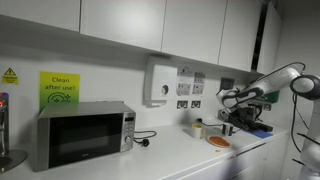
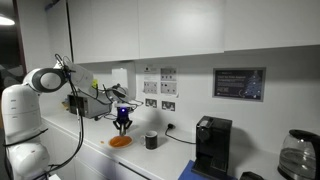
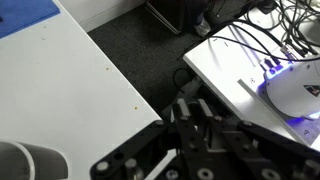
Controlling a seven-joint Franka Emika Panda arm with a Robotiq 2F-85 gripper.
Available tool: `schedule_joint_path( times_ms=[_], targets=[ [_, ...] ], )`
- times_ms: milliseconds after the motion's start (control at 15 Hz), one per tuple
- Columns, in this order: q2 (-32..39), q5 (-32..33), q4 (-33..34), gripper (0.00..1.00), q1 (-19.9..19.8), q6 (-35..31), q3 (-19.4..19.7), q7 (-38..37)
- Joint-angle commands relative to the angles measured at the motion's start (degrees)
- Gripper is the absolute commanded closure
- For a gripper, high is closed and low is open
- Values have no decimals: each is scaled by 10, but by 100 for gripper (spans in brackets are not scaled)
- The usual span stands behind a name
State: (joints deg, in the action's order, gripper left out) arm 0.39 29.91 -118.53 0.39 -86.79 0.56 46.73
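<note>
Wrist view: our jaws are closed; we should centre them above the orange plate, cup at eight o'clock.

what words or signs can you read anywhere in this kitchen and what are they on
"Clean after use!" on the green sign above the microwave
Too small to read: the yellow warning sign and the socket labels
Blurred, unreadable: the dark framed notice
</note>
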Motion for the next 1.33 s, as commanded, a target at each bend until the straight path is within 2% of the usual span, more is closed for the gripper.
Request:
schedule_joint_path(
  times_ms=[0,333,1267],
  targets=[
    [28,31,11,97,-7,-29,2,13],
    [54,56,10,97,-10,-49,0,9],
    [79,77,7,97,-1,-47,-17,0]
  ],
)
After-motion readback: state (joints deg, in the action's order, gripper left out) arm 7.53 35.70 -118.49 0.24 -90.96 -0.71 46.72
